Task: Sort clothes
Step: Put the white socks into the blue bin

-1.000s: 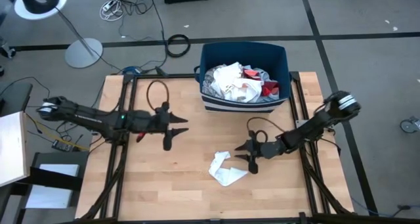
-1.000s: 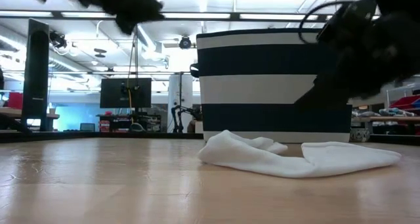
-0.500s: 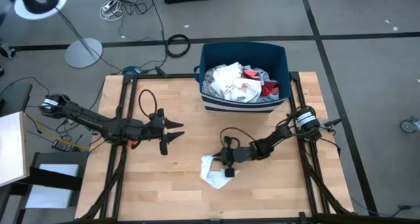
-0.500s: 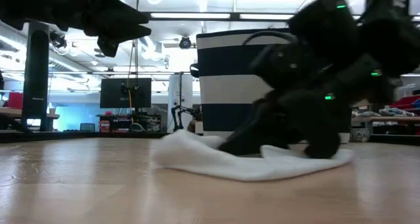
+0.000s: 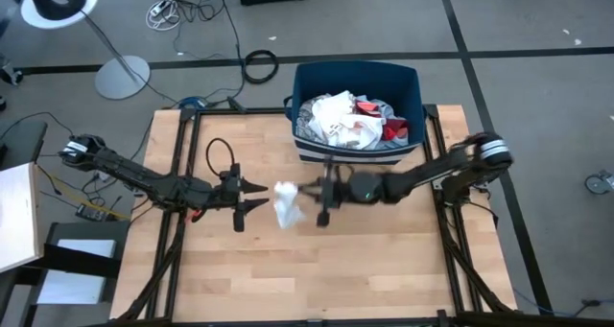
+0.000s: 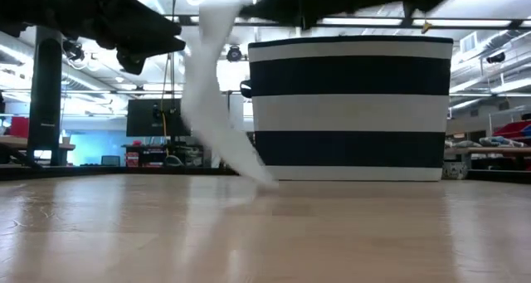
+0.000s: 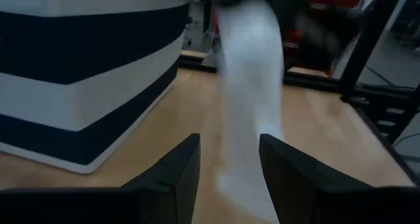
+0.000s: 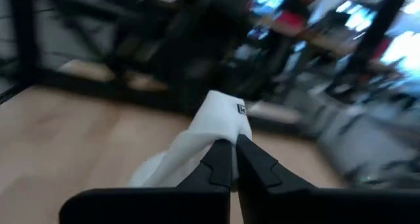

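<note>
Since the earlier frame the white garment (image 5: 285, 204) has left the table (image 5: 384, 269) and moved toward the left arm; it now hangs from the right tool (image 5: 317, 200), which is pinched closed on its top edge, jaws nearly touching in the right wrist view. The cloth trails down from that tool, its lower tip near or brushing the table. The left tool (image 5: 251, 195) waits just beside it, fingers (image 7: 178, 175) spread apart with the hanging garment straight ahead between them, holding nothing. The striped bin (image 5: 357, 111), full of clothes, stands behind both tools. The garment looks light, limp and easily bunched; a second hold is probably best taken on a free edge below the right tool's pinch.
</note>
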